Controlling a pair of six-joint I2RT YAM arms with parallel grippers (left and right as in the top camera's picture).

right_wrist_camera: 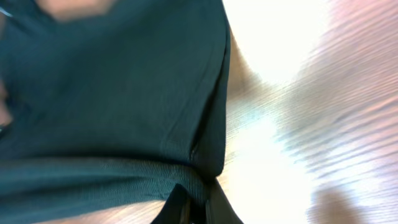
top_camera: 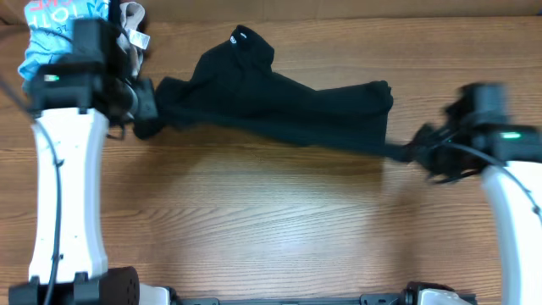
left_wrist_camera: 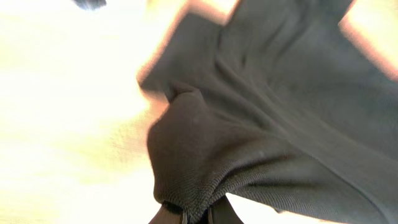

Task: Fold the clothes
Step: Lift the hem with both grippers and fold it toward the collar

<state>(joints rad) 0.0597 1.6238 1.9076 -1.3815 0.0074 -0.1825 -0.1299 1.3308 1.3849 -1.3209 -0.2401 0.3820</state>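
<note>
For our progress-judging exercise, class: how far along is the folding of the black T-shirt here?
Done: the left end effector and right end effector are each shut on an end of the black T-shirt. In hand: it is stretched between them across the table. Left: every fold; it is bunched, not flat.

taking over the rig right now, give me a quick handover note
Left gripper: shut on the left end of the T-shirt.
Right gripper: shut on its right end.
T-shirt: bunched and creased, pulled out between the two grippers over the far half of the table.
Done: both ends gripped.
Left: spread it flat, then make every fold.
Blue garment and beige garment lie at the far left corner, beside the left arm.
</note>
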